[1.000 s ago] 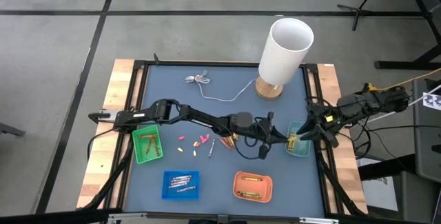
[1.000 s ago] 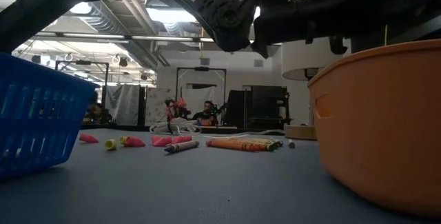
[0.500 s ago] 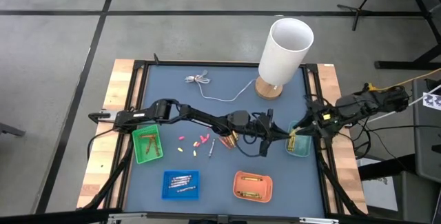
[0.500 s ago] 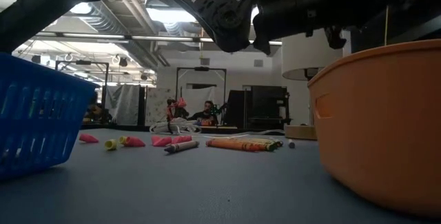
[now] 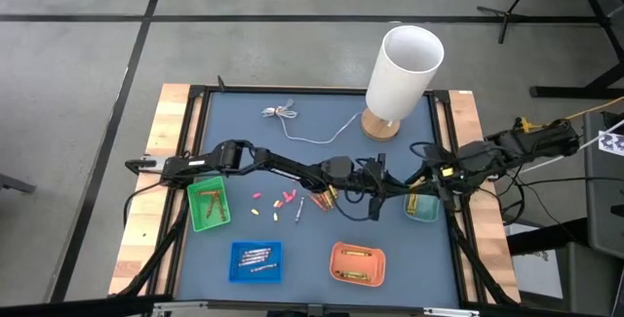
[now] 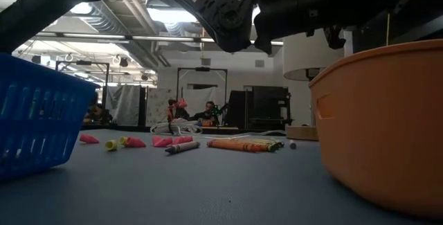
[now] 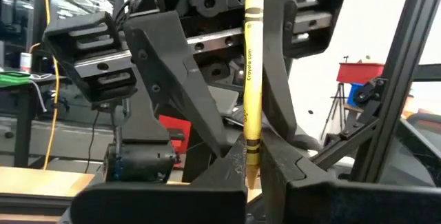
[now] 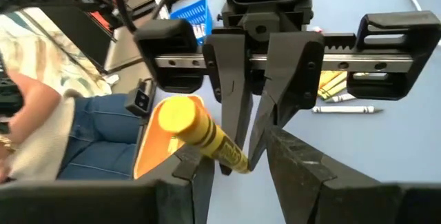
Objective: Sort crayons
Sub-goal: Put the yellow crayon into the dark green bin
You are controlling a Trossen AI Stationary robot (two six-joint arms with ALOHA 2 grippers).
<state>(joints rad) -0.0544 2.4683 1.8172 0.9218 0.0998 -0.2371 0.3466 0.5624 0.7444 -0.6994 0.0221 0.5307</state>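
Note:
A yellow crayon point(image 7: 253, 79) is held in the air between my two grippers, above the table's right half. My left gripper point(image 5: 390, 193) reaches in from the left and is shut on it. My right gripper point(image 5: 415, 187) faces it from the right, open, with a finger on either side of the crayon's flat end point(image 8: 180, 118). I cannot tell whether the nearer finger touches it. Loose pink, yellow and grey crayons point(image 5: 276, 204) lie on the blue mat. A bunch of orange and yellow ones point(image 5: 325, 198) lies under the left arm. My left gripper pinches the yellow crayon's pointed end point(image 7: 251, 163) between its two fingers. The fingers come level from the table's left and lie crosswise to the crayon. The crayon stands up from the fingertips toward my right gripper, clear of the table.
Four small trays hold crayons: green point(image 5: 208, 204) at the left, blue point(image 5: 255, 260) and orange point(image 5: 358, 264) near the front, teal point(image 5: 423, 206) at the right under the grippers. A white cylinder point(image 5: 403, 68) on a wooden base and a white cable point(image 5: 302, 130) are at the back.
My right gripper has moved from over the teal tray toward the table's left, up to my left gripper, and now stands around the free end of the yellow crayon. My left gripper has stayed nearly in place with the crayon.

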